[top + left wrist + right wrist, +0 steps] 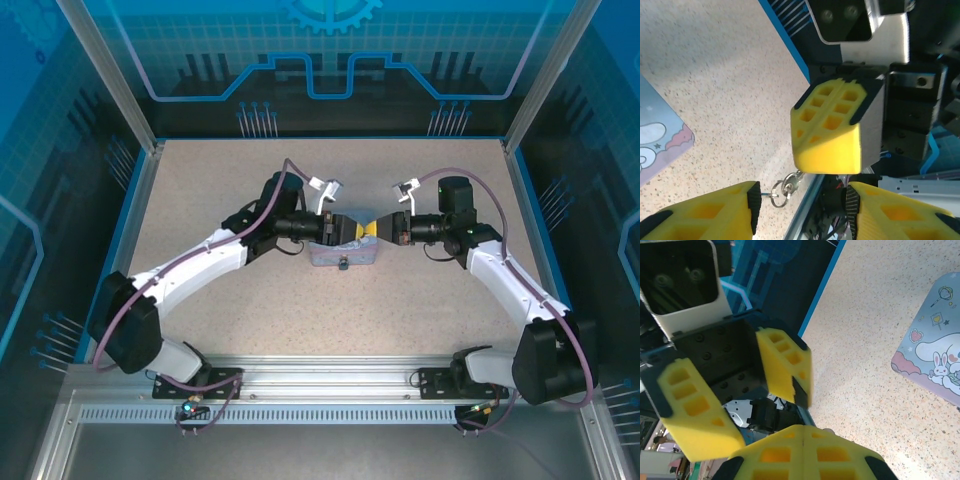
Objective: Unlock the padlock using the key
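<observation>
In the top view the blue tin (pixel 322 257) sits mid-frame, partly hidden under the left arm (pixel 270 232) and right arm (pixel 450 230). A dark speck (pixel 342 262) on its near side is too small to name. In the left wrist view a blurry metal ring (pixel 781 192) shows at the bottom middle; what hangs on it cannot be told. The left gripper (pixel 802 207) is cut off by the bottom edge.

Overhead view bright, even, sharp; cool blue cast off enclosure walls, soft faint shadows under arms on table (pixel 200 200). Wrist views: whitish glare patches on speckled surface, close yellow fingers (pixel 700 215) slightly soft, background beyond table edge dark, murky, blurred.
</observation>
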Motion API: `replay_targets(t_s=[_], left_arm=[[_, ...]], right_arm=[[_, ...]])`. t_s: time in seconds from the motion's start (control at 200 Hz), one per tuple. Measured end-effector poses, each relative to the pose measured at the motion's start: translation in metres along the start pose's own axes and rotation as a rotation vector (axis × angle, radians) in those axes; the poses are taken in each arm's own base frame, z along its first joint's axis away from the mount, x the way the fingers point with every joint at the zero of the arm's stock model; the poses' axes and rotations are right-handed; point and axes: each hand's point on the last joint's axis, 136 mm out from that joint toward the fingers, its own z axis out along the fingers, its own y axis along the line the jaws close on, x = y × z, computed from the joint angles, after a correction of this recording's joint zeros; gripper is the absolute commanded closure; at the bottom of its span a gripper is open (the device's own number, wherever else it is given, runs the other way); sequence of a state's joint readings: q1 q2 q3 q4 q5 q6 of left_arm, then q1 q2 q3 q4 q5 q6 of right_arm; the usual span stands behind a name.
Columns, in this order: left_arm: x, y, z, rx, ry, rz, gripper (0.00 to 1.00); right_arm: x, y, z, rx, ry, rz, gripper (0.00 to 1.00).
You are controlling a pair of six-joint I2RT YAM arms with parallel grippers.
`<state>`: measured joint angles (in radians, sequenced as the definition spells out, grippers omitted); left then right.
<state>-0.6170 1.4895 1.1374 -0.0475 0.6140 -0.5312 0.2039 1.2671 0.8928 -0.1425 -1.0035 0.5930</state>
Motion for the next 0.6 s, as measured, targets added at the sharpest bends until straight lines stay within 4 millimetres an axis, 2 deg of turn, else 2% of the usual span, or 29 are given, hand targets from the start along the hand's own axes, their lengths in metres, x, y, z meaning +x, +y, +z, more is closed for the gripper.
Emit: replay_targets(t_s=[0.15, 0.355, 0.435, 0.525, 0.6], left_arm=[[0.0059, -0.0023, 0.0048, 0.042, 0.037, -0.006, 0.54], [0.0058, -0.0066, 0.0073, 0.078, 0.047, -0.012, 0.72], [0.0045, -0.0038, 0.0069, 0.074, 0.044, -0.022, 0.81], [0.0037, -0.0007, 0.007, 0.069, 0.043, -0.029, 0.84], [0.0036, 0.001, 0.0076, 0.067, 0.044, -0.038, 0.92]], right_arm=[[0.0002, 0.0002, 0.0002, -0.001, 0.001, 0.0, 1.0], [0.0012, 0.0015, 0.0013, -0.005, 0.005, -0.002, 1.0], [0.0014, 0.0024, 0.0017, -0.009, 0.007, -0.005, 1.0], [0.0016, 0.0035, 0.0021, -0.013, 0.009, -0.009, 1.0], [0.002, 0.0039, 0.0027, -0.014, 0.01, -0.01, 1.0]])
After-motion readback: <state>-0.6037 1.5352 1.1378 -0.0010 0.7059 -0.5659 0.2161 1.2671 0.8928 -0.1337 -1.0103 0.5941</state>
